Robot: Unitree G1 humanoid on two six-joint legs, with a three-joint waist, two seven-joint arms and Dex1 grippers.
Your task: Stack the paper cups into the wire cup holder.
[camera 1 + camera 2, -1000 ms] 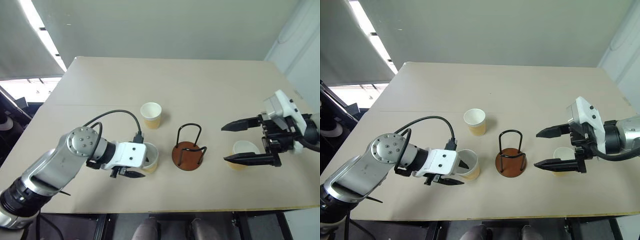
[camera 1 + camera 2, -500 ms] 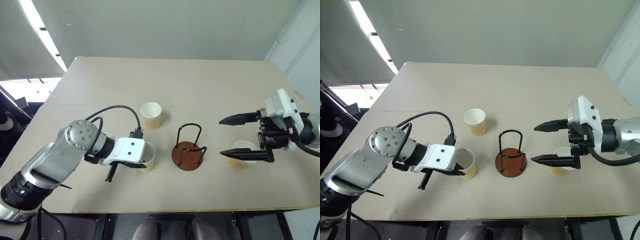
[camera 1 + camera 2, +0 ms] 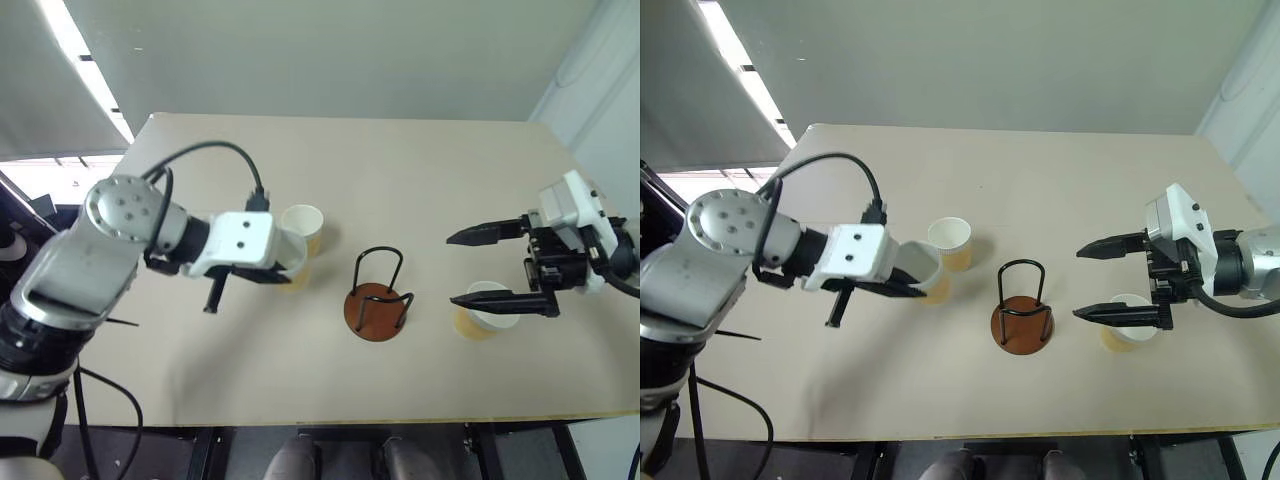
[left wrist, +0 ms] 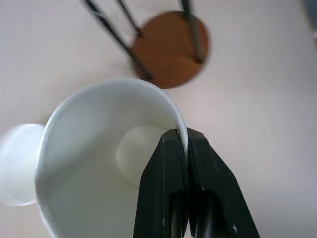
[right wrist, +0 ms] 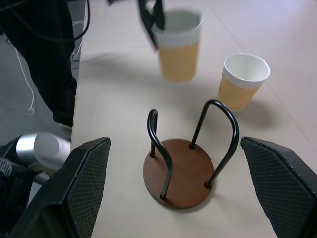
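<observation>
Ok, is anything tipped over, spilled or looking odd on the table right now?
Nothing stands out. The wire cup holder stands upright and empty, two paper cups sit upright on the table, and the third cup is pinched by its rim in the left end effector.

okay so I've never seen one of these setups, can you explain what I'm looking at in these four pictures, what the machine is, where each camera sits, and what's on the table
This is a two-armed humanoid robot at a tan table. The two wide pictures come from cameras in its head, looking down; the close-ups come from a camera on each wrist. The left gripper is shut on the rim of one paper cup, lifted off the table. The right gripper is open above a second cup. A third cup stands behind the held one. Between the arms stands the wire cup holder, empty.
</observation>
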